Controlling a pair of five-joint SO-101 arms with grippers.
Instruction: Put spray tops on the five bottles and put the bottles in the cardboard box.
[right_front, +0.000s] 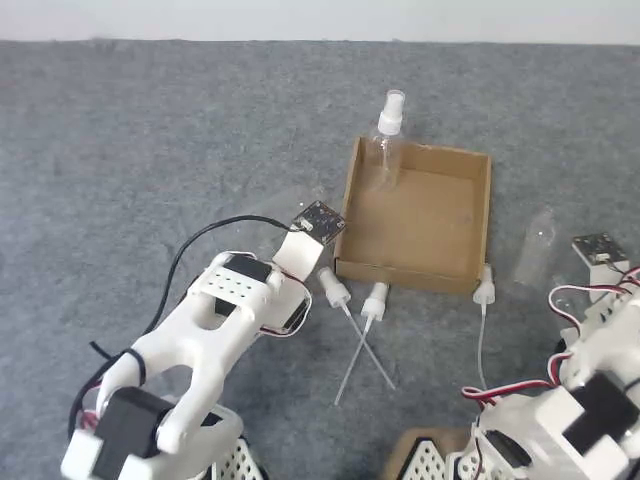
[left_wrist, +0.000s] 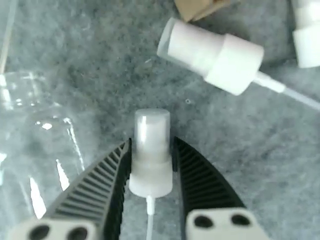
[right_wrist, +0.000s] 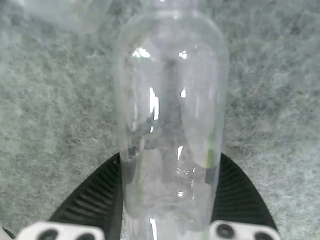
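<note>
Bright, even light, pretty soft, looks like it's from overhead. Shadows are faint, just a light one inside the cardboard box. The clear bottle picks up small white glints, and the spray top looks kinda washed out.

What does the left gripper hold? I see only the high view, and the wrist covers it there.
Observer: The left gripper is shut on a spray top, with the tube pointing back toward the wrist.
Operator: And the other arm, is it empty?
Observer: It holds nothing yet. The right gripper is part open around a clear bottle, at the body.
Operator: Is anything close to the held top?
Observer: Yes, a second bottle is close beside the left gripper. I cannot tell if they touch.
</note>
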